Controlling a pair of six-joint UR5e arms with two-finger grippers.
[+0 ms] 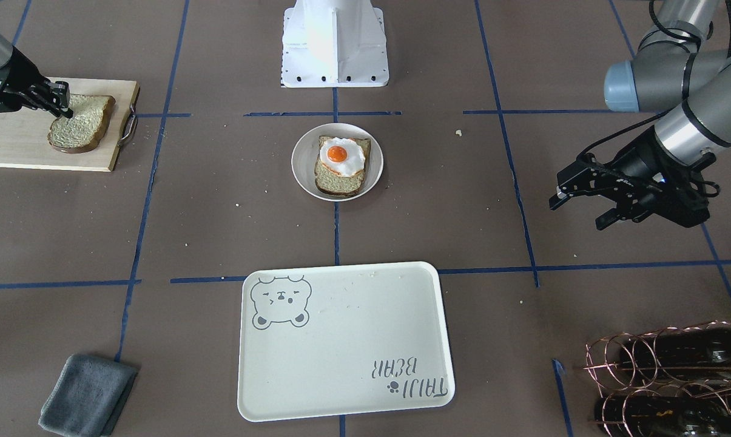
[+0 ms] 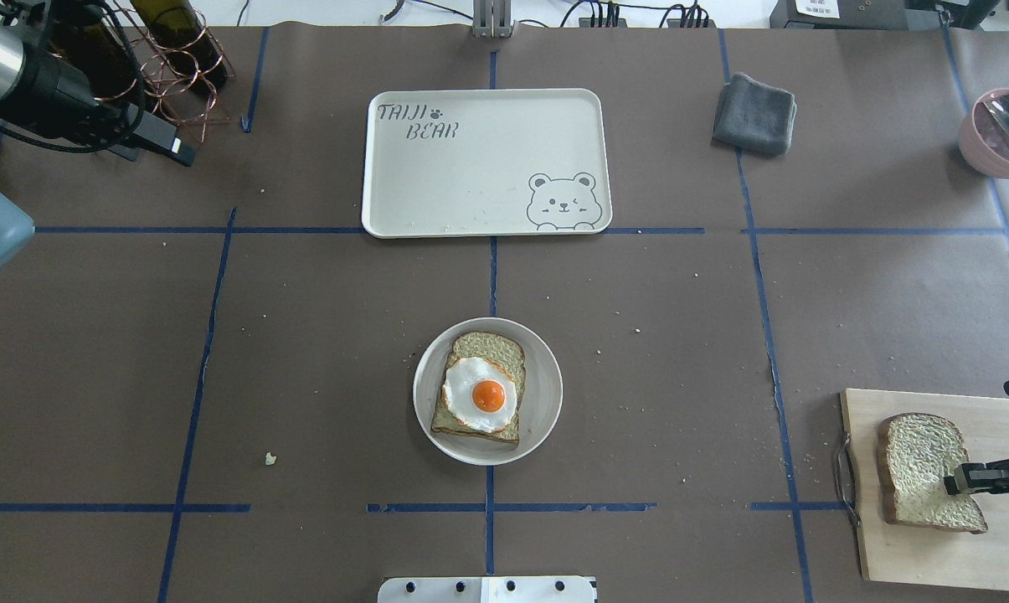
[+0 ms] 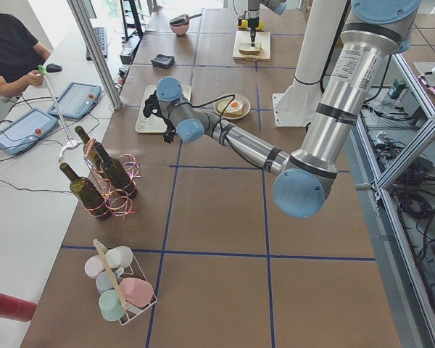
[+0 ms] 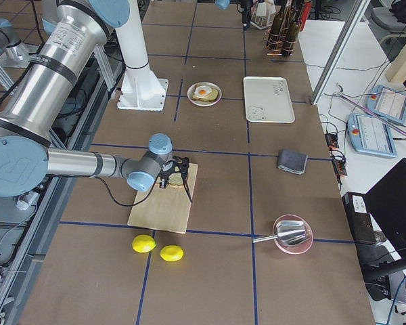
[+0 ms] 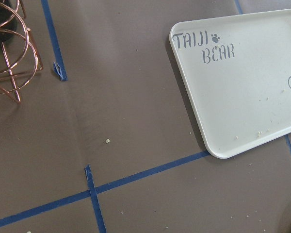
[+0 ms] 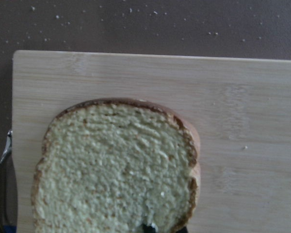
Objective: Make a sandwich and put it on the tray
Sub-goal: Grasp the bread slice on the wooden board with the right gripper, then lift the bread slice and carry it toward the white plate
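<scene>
One tan bread slice [image 1: 335,182] lies on a round off-white plate [image 1: 301,176] at the table's middle, with a fried egg [image 1: 341,156] on top. The second bread slice [image 2: 918,461] lies on the wooden cutting board [image 2: 931,553]. My right gripper [image 2: 963,482] is closing on this slice's crust edge; the right wrist view shows the slice [image 6: 116,170] close up. My left gripper [image 1: 577,213] is open and empty, above bare table beside the cream bear tray [image 1: 341,346], which holds only crumbs.
A grey cloth [image 2: 754,113] lies to the right of the tray. A copper wire rack with bottles [image 2: 169,59] stands at the far left. A pink bowl with a spoon [image 2: 998,134] is at the far right. Two lemons [image 4: 143,244] lie by the board.
</scene>
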